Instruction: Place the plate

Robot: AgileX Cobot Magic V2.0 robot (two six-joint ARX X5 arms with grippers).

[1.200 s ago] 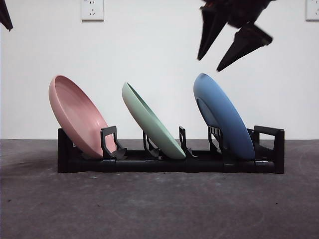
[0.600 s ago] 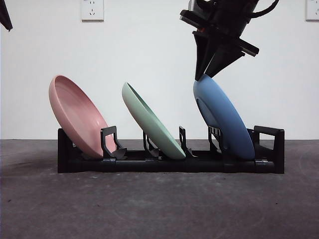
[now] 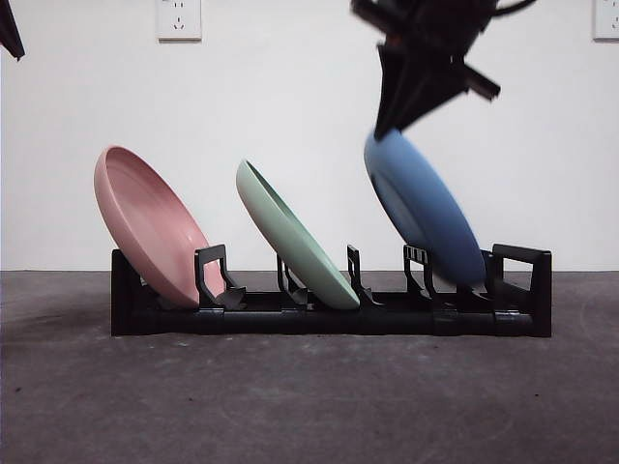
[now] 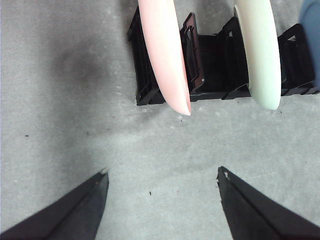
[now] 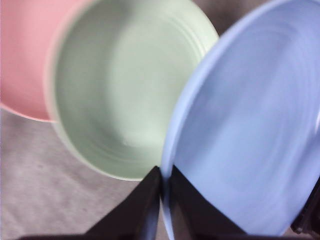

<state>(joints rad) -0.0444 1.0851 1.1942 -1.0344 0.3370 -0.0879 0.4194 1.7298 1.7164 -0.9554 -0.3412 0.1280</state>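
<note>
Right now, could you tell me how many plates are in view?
3: pink plate at one end of the rack, green plate in the middle, blue plate at the other end, gripped by the right end effector.

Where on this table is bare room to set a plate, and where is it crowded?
Bare grey table lies before the black rack. The rack is crowded with the pink plate, green plate and blue plate, gripped by the right gripper.
</note>
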